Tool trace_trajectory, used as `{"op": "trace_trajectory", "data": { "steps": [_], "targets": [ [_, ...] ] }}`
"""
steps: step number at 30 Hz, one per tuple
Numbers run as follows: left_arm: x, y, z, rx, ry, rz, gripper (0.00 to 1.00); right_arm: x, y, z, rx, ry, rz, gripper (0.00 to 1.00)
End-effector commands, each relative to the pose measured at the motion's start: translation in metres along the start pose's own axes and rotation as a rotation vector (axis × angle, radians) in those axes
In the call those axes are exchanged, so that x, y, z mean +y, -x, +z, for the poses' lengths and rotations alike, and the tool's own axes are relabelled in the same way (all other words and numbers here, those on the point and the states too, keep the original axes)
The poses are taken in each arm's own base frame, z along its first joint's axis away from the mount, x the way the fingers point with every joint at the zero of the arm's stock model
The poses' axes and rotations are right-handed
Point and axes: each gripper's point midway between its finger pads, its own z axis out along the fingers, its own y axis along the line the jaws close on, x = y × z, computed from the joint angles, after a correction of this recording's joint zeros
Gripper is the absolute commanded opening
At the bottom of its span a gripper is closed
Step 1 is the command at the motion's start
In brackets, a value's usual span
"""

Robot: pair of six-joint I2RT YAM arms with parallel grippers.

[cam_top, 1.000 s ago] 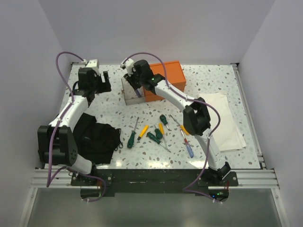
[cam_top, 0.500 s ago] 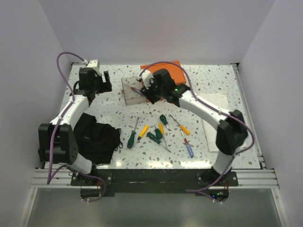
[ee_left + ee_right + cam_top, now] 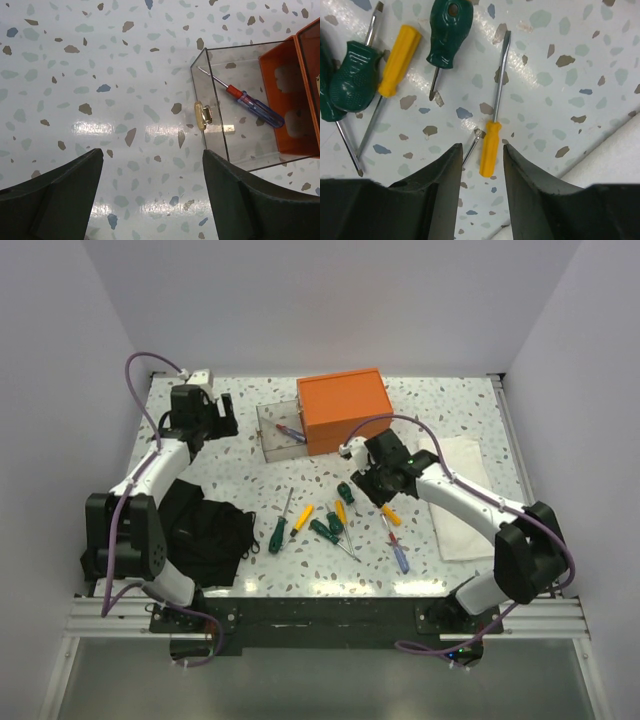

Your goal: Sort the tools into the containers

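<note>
A red-and-blue screwdriver (image 3: 290, 431) (image 3: 252, 102) lies inside the clear bin (image 3: 266, 430) (image 3: 210, 90), which stands against the orange box (image 3: 343, 410) (image 3: 305, 90). Several green, yellow and red-and-blue screwdrivers lie loose on the table, from a green one (image 3: 277, 534) to a blue one (image 3: 399, 558). My right gripper (image 3: 372, 483) (image 3: 481, 150) hovers open and holds nothing. Below its jaws lies a yellow-handled screwdriver (image 3: 489, 150) (image 3: 390, 515). A stubby green one (image 3: 445, 35) lies to its left. My left gripper (image 3: 226, 418) (image 3: 152, 155) stands wide open over bare table, left of the bin.
A black cloth (image 3: 205, 530) lies bunched at the near left by the left arm. A white folded towel (image 3: 470, 495) (image 3: 620, 165) lies right of the right gripper. White walls close in the table on three sides.
The right arm has drawn back from the clear bin to the loose screwdrivers at the near right, and the red-and-blue screwdriver stays in the bin. The left arm has not moved.
</note>
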Motion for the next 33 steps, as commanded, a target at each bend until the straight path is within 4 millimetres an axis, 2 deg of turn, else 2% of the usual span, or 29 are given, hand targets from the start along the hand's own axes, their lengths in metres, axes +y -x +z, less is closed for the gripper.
{"op": "trace_trajectory", "data": {
  "steps": [1, 3, 6, 16, 25, 28, 31, 32, 33],
  "targets": [
    [-0.004, 0.026, -0.001, -0.064, -0.018, -0.016, 0.85, -0.011, -0.015, 0.012, 0.045, -0.037, 0.063, 0.39],
    [-0.004, 0.026, -0.002, -0.068, -0.017, -0.016, 0.85, -0.018, -0.023, 0.019, 0.073, -0.041, 0.072, 0.37],
    [-0.003, 0.027, -0.005, -0.073, -0.015, -0.017, 0.85, -0.017, -0.037, 0.028, 0.122, -0.029, 0.057, 0.36],
    [0.0, 0.019, -0.009, -0.071, -0.006, -0.01, 0.85, -0.01, -0.048, 0.044, 0.164, 0.001, 0.063, 0.4],
    [-0.003, 0.02, -0.005, -0.069, -0.017, -0.017, 0.85, -0.003, -0.065, 0.054, 0.2, 0.02, 0.067, 0.36],
    [-0.003, 0.02, -0.004, -0.069, -0.02, -0.02, 0.85, 0.0, -0.066, 0.054, 0.201, 0.035, 0.063, 0.31],
    [-0.004, 0.02, -0.002, -0.065, -0.023, -0.023, 0.85, -0.002, -0.058, 0.046, 0.179, 0.037, 0.047, 0.04],
    [-0.004, 0.02, -0.002, -0.063, -0.024, -0.024, 0.85, -0.004, -0.055, 0.041, 0.172, 0.038, 0.033, 0.0],
    [-0.004, 0.022, -0.003, -0.065, -0.023, -0.022, 0.85, -0.004, -0.052, 0.028, 0.167, 0.044, 0.022, 0.0]
  ]
}}
